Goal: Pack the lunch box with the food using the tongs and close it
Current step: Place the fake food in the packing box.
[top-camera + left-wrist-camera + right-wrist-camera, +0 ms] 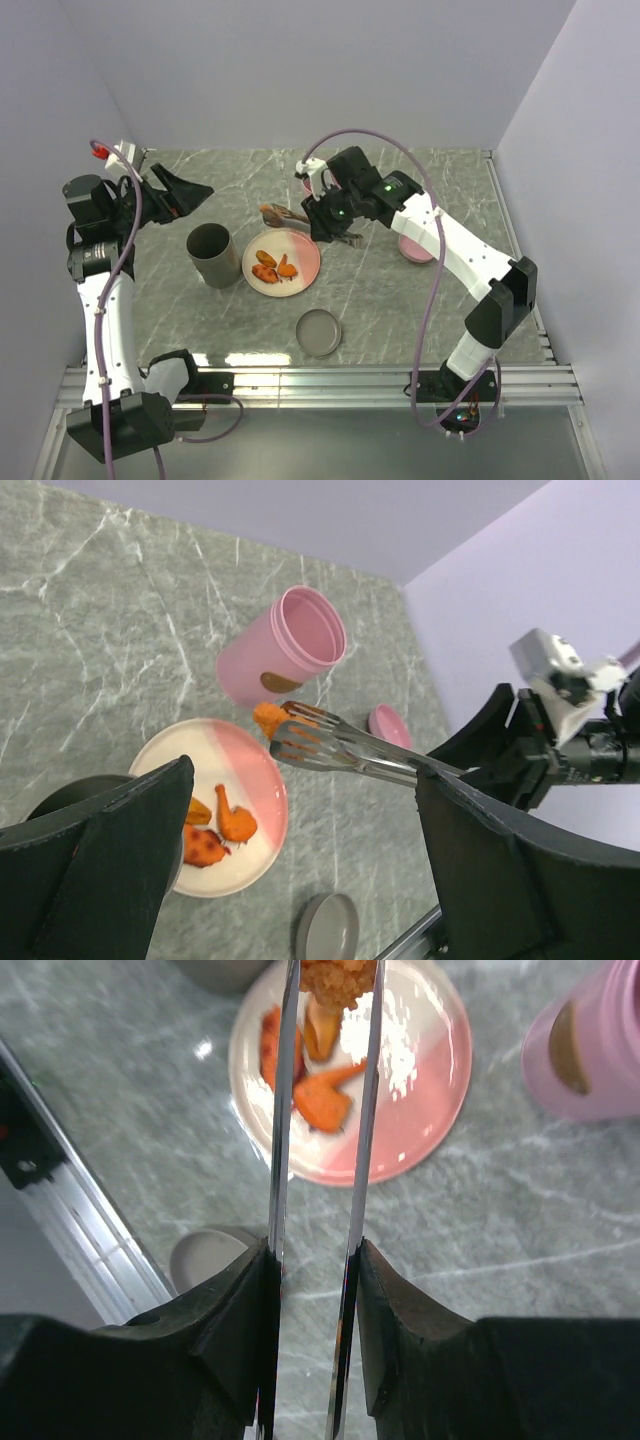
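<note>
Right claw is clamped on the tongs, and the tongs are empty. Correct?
One thing is off. The right claw is clamped on the tongs, but the tongs are not empty: their tips pinch an orange-brown chunk. The left wrist view shows it clearly.

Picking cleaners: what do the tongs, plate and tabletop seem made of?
Tongs: polished metal, likely steel; silvery, mirror glints.
Plate: glossy pink-and-white ceramic or hard plastic; bright highlights.
Tabletop: grey-green veined marble look, slightly reflective; stone or laminate, unclear.
</note>
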`<state>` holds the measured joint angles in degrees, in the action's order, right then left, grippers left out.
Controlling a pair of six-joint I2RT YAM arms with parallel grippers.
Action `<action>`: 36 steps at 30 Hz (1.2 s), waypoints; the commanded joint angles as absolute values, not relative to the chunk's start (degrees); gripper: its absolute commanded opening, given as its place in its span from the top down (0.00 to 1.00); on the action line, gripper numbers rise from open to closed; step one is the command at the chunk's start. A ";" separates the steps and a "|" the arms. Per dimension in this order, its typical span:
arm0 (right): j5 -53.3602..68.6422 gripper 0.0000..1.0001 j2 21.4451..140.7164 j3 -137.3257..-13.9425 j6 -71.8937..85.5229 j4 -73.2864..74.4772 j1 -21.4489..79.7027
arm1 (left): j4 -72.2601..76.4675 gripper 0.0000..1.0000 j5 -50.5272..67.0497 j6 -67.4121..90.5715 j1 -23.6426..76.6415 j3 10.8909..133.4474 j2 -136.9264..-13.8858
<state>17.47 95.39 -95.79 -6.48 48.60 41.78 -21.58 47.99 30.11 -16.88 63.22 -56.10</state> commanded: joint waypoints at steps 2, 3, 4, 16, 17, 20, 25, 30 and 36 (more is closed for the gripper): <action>20.39 0.69 93.51 -103.60 -7.30 47.99 42.89 | -16.27 0.00 51.50 35.59 -19.24 64.34 -56.43; 20.74 0.69 93.78 -104.49 -7.29 48.16 43.24 | -15.82 0.00 51.50 36.29 -20.12 63.99 -56.34; 21.00 0.68 94.74 -105.46 -7.29 48.34 44.03 | -15.47 0.01 51.59 36.65 -20.56 63.90 -56.16; 17.93 0.63 103.61 -116.45 -7.56 50.27 52.99 | -11.00 0.01 53.70 43.23 -25.31 61.53 -55.02; 17.58 0.63 104.15 -116.80 -7.82 50.27 53.43 | -10.46 0.01 54.31 44.72 -25.66 61.26 -55.11; 16.61 0.63 106.26 -118.47 -8.09 50.63 54.93 | -9.76 0.01 54.58 45.17 -26.28 60.73 -55.28; 15.38 0.62 109.77 -121.37 -8.00 50.80 56.34 | -9.41 0.01 55.19 45.79 -26.89 59.68 -55.02; 14.68 0.61 111.00 -122.52 -7.12 49.66 56.34 | -10.20 0.01 55.37 45.26 -27.07 59.77 -54.93; 15.03 0.53 112.32 -123.40 -6.77 49.75 56.34 | -8.97 0.01 55.64 46.05 -27.16 59.59 -55.72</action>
